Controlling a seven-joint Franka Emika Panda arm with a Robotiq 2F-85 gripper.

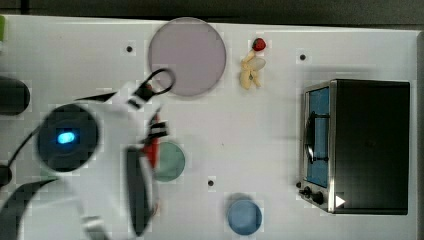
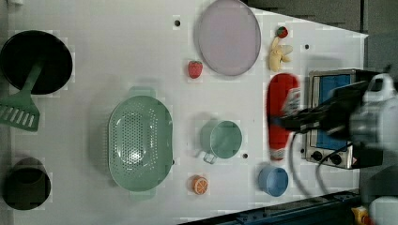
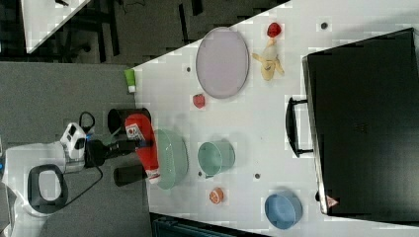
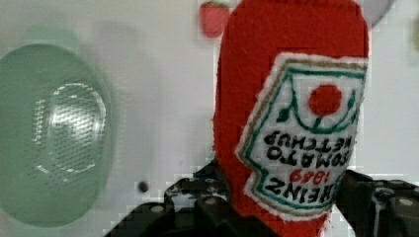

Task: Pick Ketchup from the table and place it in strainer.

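Ketchup (image 2: 280, 117) lifted clear of the table (image 2: 117, 61) and gripped around its middle by the gripper (image 4: 276, 207), whose fingers stand part-open, clamped on the bottle's sides. In the wrist view the label faces the camera and the strainer (image 4: 52, 133) lies off to one side, so the bottle is apparently not yet over it.

Progress, as a judgement: the pick is done; carrying over the strainer (image 2: 140, 140), lowering and releasing remain.

Surroundings, largest to smallest:
- Toaster oven (image 1: 367, 145), at the top view's right, well apart from the strainer.
- Lilac plate (image 2: 228, 36), near the far table edge in the left view.
- Black pot (image 2: 35, 61) with a green spatula (image 2: 21, 105), at the left view's left.
- Green mug (image 2: 221, 139), between strainer and bottle in the left view; probably the one thing under the carrying path, though the bottle rides above it.
- Blue bowl (image 2: 273, 181).
- Banana (image 2: 278, 54).
- Strawberry (image 2: 195, 69) and orange slice (image 2: 200, 184), small, the first by the lilac plate, the second by the green mug.
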